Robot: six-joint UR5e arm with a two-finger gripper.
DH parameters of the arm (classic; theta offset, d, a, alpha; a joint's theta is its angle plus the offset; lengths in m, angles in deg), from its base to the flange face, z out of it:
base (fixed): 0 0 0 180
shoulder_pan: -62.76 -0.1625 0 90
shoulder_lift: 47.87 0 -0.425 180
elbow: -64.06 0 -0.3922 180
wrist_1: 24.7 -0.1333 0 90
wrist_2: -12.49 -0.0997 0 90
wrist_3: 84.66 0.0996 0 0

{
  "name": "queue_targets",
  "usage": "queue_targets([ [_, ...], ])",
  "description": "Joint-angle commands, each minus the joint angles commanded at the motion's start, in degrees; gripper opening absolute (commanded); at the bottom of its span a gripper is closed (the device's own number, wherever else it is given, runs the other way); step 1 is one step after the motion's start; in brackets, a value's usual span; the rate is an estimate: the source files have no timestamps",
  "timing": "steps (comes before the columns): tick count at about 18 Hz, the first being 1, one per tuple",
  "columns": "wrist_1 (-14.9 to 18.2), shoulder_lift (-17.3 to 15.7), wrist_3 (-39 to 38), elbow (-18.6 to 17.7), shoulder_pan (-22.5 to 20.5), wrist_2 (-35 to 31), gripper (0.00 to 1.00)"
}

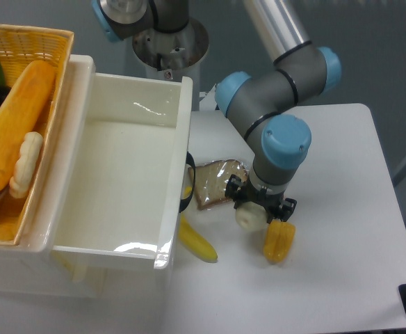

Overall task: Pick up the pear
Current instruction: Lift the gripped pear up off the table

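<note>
The pear [249,217] is a pale cream-white roundish fruit on the white table, just left of a yellow bell pepper [279,241]. My gripper [257,207] points straight down right over the pear, its dark fingers [233,189] on either side of the fruit's top. The wrist hides the upper part of the pear and the fingertips. I cannot tell whether the fingers press on the pear or stand slightly apart from it.
A slice of bread [215,182] lies left of the gripper. A banana [197,241] lies by the corner of a large white bin [119,160]. A wicker basket [29,42] of food stands at far left. The table's edge [398,229] runs at right.
</note>
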Motion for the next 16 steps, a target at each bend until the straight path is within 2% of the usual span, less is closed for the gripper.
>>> queue_targets([
  [4, 1.85, -2.02, 2.21, 0.0, -1.32, 0.0, 0.55],
  [16, 3.17, -3.17, 4.76, -0.26, -2.73, 0.44, 0.55],
])
